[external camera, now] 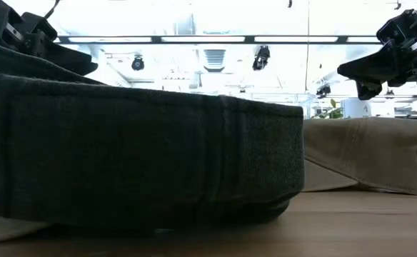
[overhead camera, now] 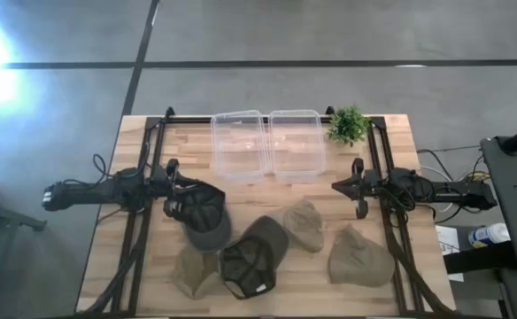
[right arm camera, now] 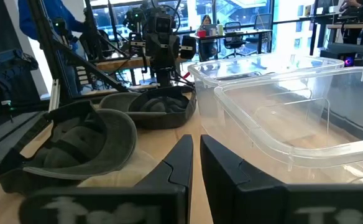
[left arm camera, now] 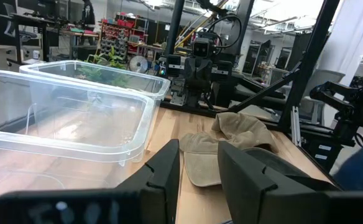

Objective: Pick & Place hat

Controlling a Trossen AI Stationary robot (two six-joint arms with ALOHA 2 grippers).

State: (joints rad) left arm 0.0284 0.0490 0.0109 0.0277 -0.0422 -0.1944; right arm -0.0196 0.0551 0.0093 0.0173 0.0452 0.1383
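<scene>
On wood table (overhead camera: 135, 266) — 5 soft, floppy hats (overhead camera: 250, 261).

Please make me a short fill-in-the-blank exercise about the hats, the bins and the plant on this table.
1. The table holds ___ clear bins.
2. Nothing lies in the bins; both are ___.
3. Besides the two dark hats, ___ tan hats lie on the wood.
4. The plant stands nearer the ___ gripper.

Missing words: two; empty; three; right

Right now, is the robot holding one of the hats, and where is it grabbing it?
It cannot be told for sure. The left gripper sits right against the dark hat, at its back edge. The right gripper holds nothing.
</scene>
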